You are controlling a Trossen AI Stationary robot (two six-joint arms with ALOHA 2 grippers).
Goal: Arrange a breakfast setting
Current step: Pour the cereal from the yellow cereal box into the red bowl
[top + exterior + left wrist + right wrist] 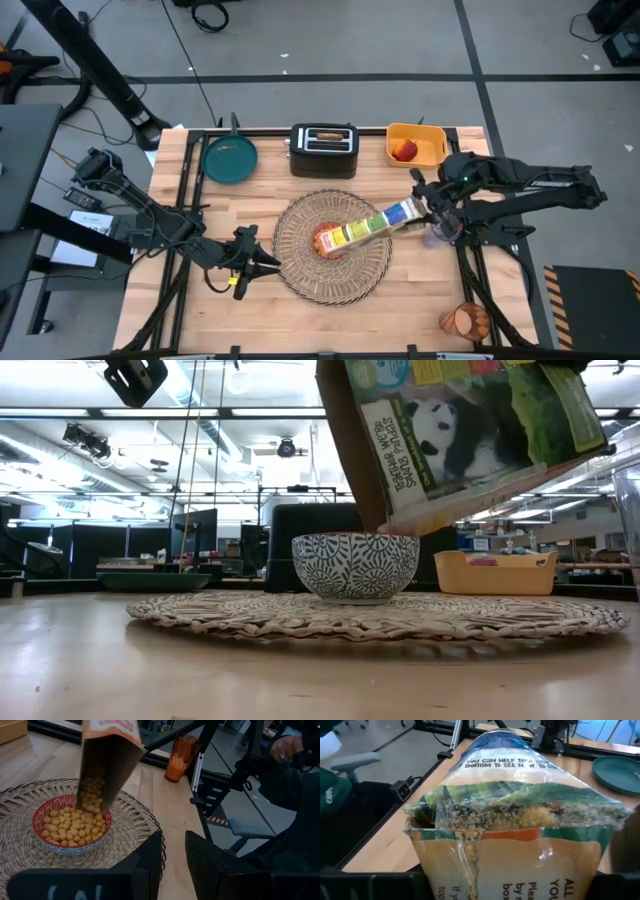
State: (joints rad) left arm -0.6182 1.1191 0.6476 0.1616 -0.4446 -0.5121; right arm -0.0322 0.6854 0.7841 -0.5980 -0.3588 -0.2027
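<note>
A small patterned bowl full of round cereal pieces rests on the round woven placemat. A colourful cereal box slants above it, its open mouth down over the bowl. My right gripper is shut on the box's upper end. My left gripper stands open at the placemat's left edge, with nothing between its fingers. The teal plate lies at the far left. A red fruit sits in the yellow bin. The orange tumbler stands near the front right corner. My right gripper holds the cereal box by its closed end, coming from the table's right side. The box fills the wrist view and hides the fingers. It is lifted clear and tilted, with its open mouth just above the bowl's rim.
A black toaster and the yellow bin stand along the far edge. A clear glass stands beside the placemat under the right gripper. A person's hand shows beyond the table's front edge.
</note>
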